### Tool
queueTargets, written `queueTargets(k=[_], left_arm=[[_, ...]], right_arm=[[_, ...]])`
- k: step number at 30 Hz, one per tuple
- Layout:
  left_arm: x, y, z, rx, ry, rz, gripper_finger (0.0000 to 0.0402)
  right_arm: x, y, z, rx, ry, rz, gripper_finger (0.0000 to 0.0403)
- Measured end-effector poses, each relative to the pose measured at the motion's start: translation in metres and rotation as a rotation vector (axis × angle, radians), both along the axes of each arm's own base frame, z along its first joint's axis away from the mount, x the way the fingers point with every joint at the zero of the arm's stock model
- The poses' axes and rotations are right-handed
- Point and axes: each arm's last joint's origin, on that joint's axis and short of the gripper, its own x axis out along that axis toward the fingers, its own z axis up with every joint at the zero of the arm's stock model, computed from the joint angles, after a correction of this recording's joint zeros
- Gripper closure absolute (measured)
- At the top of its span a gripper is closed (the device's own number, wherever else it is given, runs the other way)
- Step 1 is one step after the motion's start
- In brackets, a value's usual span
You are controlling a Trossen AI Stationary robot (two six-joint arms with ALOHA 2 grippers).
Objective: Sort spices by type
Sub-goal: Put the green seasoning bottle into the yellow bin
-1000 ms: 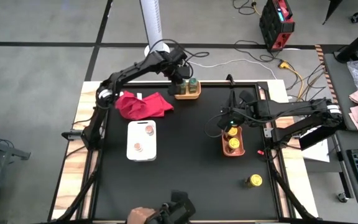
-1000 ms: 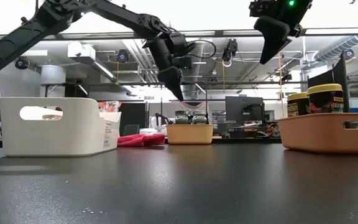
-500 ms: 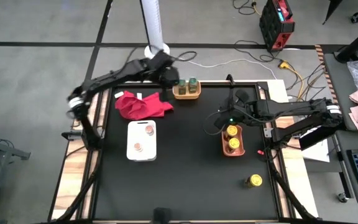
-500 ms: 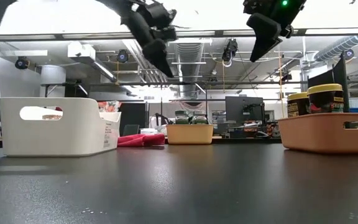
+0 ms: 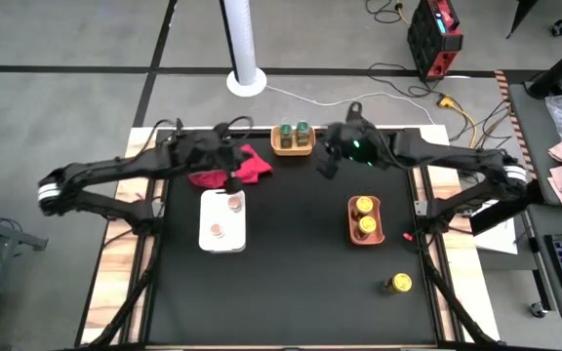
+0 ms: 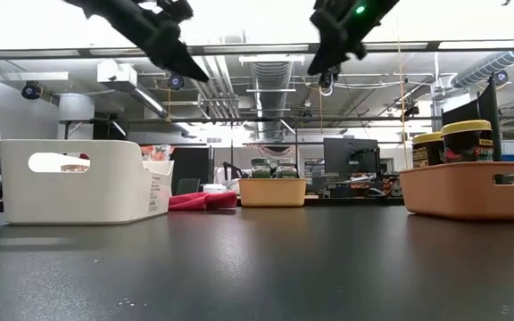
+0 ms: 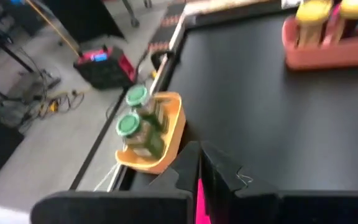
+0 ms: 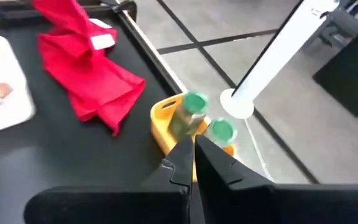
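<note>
1. Since a second ago the left gripper (image 5: pixel 233 176) has swung away from the yellow tray (image 5: pixel 294 144) and now hangs clenched and empty over the red cloth (image 5: pixel 252 164), just beside the white tray (image 5: pixel 222 234). The right gripper (image 5: pixel 324 168) has left the orange tray (image 5: pixel 367 237) and now hovers near the yellow tray, fingers pressed together, holding nothing. No jar has moved.
2. Seven spice jars show in the high view. Two green-lidded jars (image 5: pixel 295 132) stand side by side in the yellow tray. Two pinkish-brown jars (image 5: pixel 226 215) sit in the white tray, on the far side of the red cloth from the yellow tray. Two yellow jars (image 5: pixel 364 215) stand in the orange tray, well apart from the yellow tray.
3. The third yellow jar (image 5: pixel 399 283) stands alone on the black table (image 5: pixel 301 283), farther from the yellow tray than the orange tray is.
4. The red cloth lies crumpled just beside the yellow tray, partly under the left arm. A white pole base (image 5: pixel 247 80) stands on the floor beyond the yellow tray.
</note>
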Motion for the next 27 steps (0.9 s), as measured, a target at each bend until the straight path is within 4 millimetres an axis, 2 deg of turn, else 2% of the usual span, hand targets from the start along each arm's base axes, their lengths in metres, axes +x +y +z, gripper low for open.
queueTargets(k=[6, 12, 17, 23, 27], left_arm=[[-0.033, -0.017, 0.000, -0.016, -0.124, -0.001, 0.0402], [-0.052, -0.023, -0.001, -0.011, -0.174, 0.003, 0.0402], [-0.059, -0.025, -0.005, 0.005, -0.172, -0.005, 0.0402], [-0.064, -0.026, -0.008, 0.025, -0.151, -0.015, 0.0402], [-0.065, -0.027, -0.009, 0.035, -0.138, -0.021, 0.0402]], right_arm=[[0.038, -0.047, -0.003, -0.050, 0.088, 0.098, 0.0388], [0.069, -0.087, -0.007, -0.089, 0.186, 0.338, 0.0353], [0.089, -0.109, -0.019, -0.146, 0.291, 0.408, 0.0288], [0.114, -0.133, -0.040, -0.099, 0.305, 0.378, 0.0192], [0.122, -0.148, -0.052, -0.028, 0.339, 0.343, 0.0142]])
